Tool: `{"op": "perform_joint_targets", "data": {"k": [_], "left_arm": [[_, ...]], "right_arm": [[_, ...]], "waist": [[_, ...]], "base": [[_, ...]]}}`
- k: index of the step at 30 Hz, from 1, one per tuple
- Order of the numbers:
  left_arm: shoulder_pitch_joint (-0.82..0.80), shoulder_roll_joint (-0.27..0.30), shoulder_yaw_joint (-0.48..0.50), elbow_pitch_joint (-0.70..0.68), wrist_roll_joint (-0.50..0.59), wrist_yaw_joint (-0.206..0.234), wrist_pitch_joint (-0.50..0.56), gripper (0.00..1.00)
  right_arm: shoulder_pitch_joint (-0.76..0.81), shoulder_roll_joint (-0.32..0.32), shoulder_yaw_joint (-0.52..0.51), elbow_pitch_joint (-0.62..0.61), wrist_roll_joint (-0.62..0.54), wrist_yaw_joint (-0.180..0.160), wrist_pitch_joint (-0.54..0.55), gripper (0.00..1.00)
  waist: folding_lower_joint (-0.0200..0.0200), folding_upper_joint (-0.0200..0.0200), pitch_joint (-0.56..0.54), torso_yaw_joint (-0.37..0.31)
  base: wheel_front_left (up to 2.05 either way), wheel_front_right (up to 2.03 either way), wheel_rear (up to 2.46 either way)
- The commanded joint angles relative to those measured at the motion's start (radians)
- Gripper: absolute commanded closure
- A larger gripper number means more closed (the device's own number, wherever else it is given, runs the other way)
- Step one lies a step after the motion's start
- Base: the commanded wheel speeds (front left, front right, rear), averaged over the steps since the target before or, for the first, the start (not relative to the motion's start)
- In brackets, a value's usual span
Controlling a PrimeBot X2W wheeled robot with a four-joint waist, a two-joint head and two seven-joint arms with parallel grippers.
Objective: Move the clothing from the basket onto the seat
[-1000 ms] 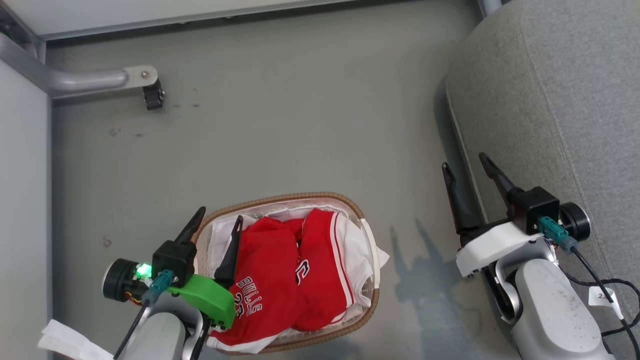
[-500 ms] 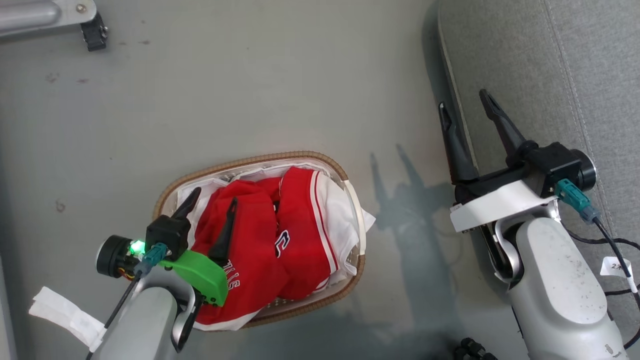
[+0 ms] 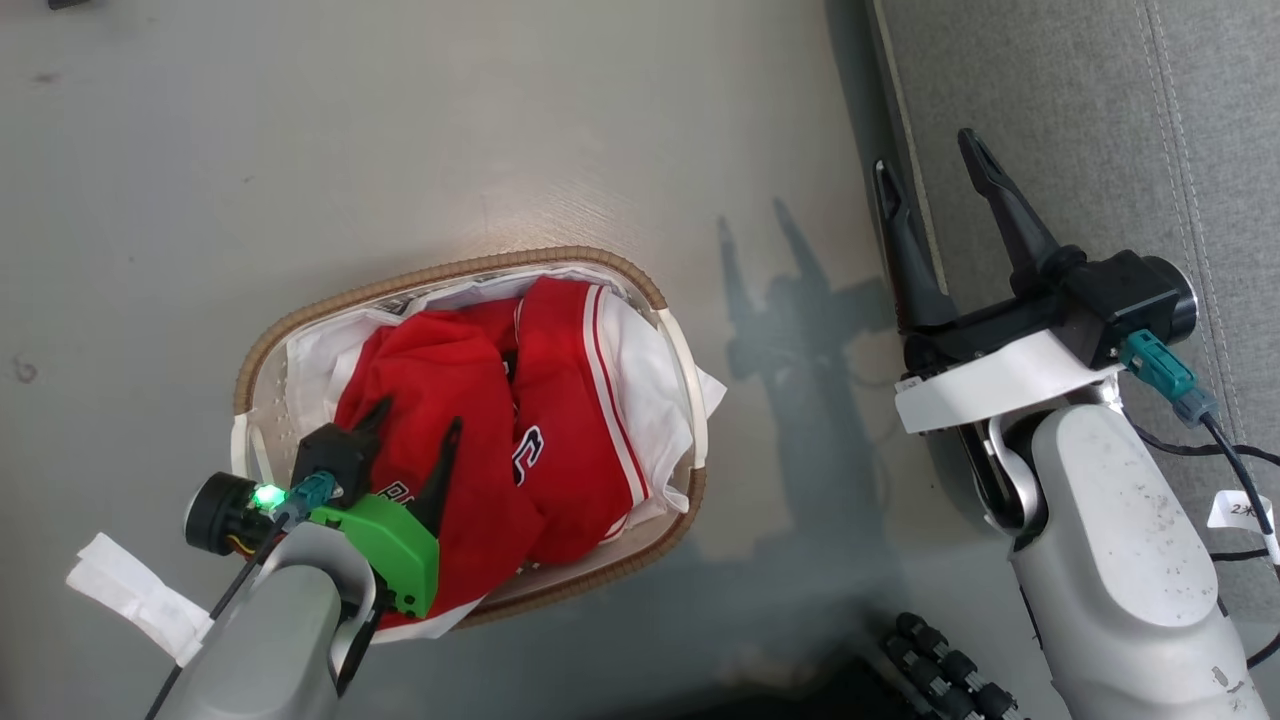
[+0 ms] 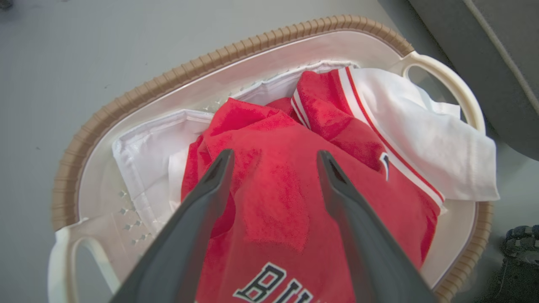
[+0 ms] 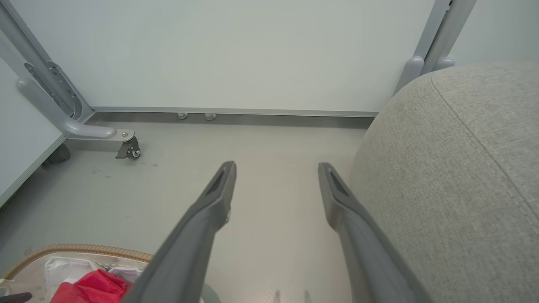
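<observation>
Two red garments (image 3: 480, 400) with white stripes and lettering lie bunched in the oval white basket (image 3: 450, 270), which has a brown woven rim and a white liner. My left gripper (image 3: 415, 418) hangs open just above the red fabric, fingers spread over the lettered garment (image 4: 273, 198), nothing held. The basket (image 4: 139, 90) sits on the floor beside the grey sofa (image 3: 1100, 120). At the sofa's edge (image 5: 454, 168), my right gripper (image 3: 930, 165) stands open and empty above the floor.
A grey metal frame leg with a caster (image 5: 126, 147) stands by the far wall. White paper or tape (image 3: 130, 600) lies beside my left forearm. My own black roller wheel stands on the floor at the bottom. Bare floor (image 3: 500, 130) lies beyond the basket.
The head camera has tilted down, shifting the scene up. My left gripper has dropped lower over the basket onto the red garments. The right gripper has moved a little down and sideways by the sofa.
</observation>
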Motion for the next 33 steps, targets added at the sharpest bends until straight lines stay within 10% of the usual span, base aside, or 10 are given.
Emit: {"op": "perform_joint_targets", "data": {"k": [1, 33], "left_arm": [[-0.030, 0.013, -0.012, 0.023, -0.015, 0.002, 0.000, 0.00], [-0.256, 0.066, -0.428, 0.275, -0.373, 0.002, 0.050, 0.00]], "right_arm": [[-0.013, -0.003, 0.001, -0.006, 0.006, -0.001, -0.005, 0.00], [-0.021, -0.002, 0.022, -0.031, 0.025, -0.001, -0.005, 0.00]], "waist": [[-0.0001, 0.0000, 0.022, -0.014], [-0.0001, 0.0000, 0.141, -0.042]], "base": [[0.00, 0.00, 0.00], [0.00, 0.00, 0.00]]}}
